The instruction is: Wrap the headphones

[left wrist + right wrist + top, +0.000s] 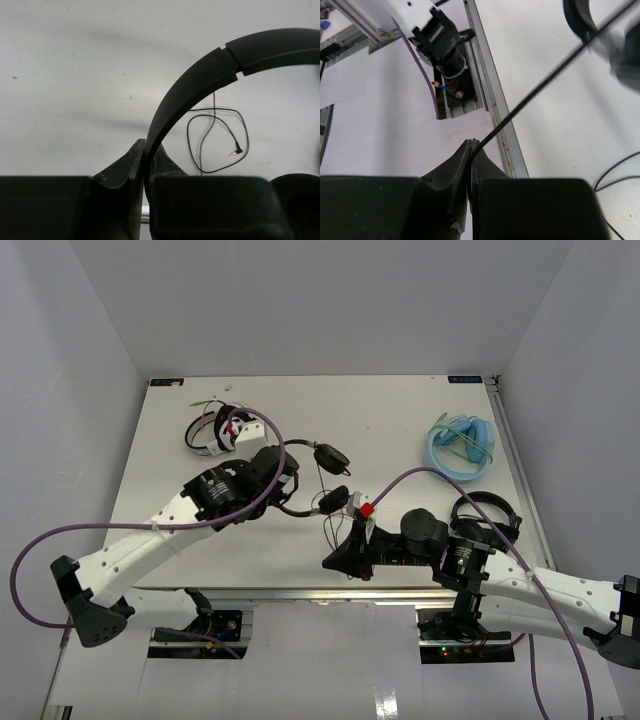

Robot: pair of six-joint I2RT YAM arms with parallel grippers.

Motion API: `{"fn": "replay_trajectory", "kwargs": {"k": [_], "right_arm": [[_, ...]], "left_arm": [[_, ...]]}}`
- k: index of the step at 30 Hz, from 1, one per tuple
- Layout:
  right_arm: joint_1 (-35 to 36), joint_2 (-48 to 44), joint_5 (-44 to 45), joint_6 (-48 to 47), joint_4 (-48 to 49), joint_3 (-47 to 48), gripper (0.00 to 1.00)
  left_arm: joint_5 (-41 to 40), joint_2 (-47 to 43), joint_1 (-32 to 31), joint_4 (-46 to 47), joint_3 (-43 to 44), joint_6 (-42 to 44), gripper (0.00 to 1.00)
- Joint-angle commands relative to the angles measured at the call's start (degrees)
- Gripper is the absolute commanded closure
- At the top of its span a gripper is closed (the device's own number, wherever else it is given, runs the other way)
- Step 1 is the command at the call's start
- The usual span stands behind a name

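Top external view shows the headphones (331,456) held up over the middle of the bench (400,410), between the two arms. The headband bows out toward 9 o'clock and the two earcups sit at the 3 o'clock side, one toward 12 and one toward 6, so the long axis between the cups runs roughly 12 to 6. The left gripper (145,159) is pressed together on the thin headband, pinching it edge-on. In the left wrist view the band rises from the fingertips and curves away toward 2 o'clock. Past it, the cable (218,109) lies in a loose loop on the bench, its plug (236,152) at the loop's 4 o'clock side. The right gripper (471,150), at 6 o'clock of the earcups, is closed on the cable, which runs taut from its fingertips toward 2 o'clock.
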Motion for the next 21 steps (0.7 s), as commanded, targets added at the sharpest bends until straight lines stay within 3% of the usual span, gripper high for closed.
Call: {"fn": "replay_trajectory", "kwargs": {"k": [1, 9, 21], "right_arm": [[1.64, -0.43, 6.02, 1.03, 6.5, -3.5, 0.92], [2.66, -0.38, 13.45, 0.19, 9.56, -6.88, 0.92], [2.67, 6.9, 18.84, -2.34, 22.68, -12.41, 0.92]], "left_arm": [[0.78, -6.44, 0.57, 4.61, 0.48, -2.19, 1.0], [6.32, -12.64, 0.57, 7.53, -1.43, -1.54, 1.0], [13.44, -17.56, 0.57, 10.18, -3.78, -0.47, 1.0]]}}
